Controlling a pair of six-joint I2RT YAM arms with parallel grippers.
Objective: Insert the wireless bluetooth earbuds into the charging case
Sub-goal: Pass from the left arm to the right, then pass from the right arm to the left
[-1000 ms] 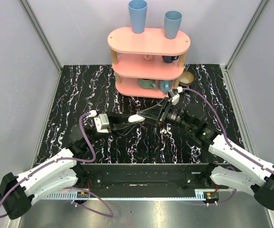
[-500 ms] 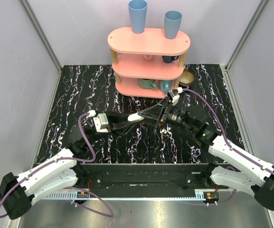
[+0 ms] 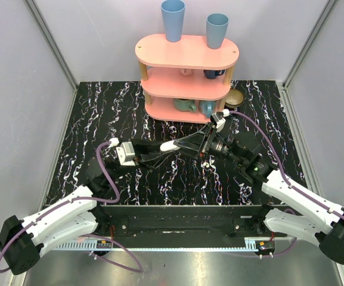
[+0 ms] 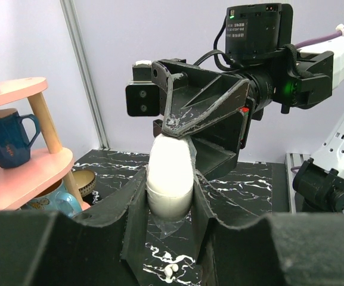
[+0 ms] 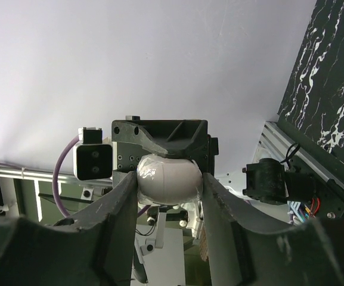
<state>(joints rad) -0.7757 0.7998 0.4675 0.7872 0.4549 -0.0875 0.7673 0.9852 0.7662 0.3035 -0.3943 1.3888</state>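
The white oval charging case (image 3: 170,146) hangs above the middle of the table, held from both ends. My left gripper (image 3: 166,148) is shut on its left end and my right gripper (image 3: 178,144) on its right end. In the left wrist view the case (image 4: 170,173) stands between my fingers (image 4: 133,208), and the right gripper (image 4: 195,113) clamps its top. A seam runs round the case; the lid looks closed. Small white rounded earbuds (image 4: 169,269) lie on the table below. In the right wrist view the case (image 5: 169,176) sits between my fingers (image 5: 121,208).
A pink three-tier shelf (image 3: 186,52) stands at the back with two blue cups (image 3: 173,19) on top and mugs on the lower tiers. A wooden bowl (image 3: 235,97) sits to its right. A dark blue mug (image 4: 2,137) shows in the left wrist view.
My left arm has shifted slightly to the left. Both grippers still hold the case in nearly the same place.
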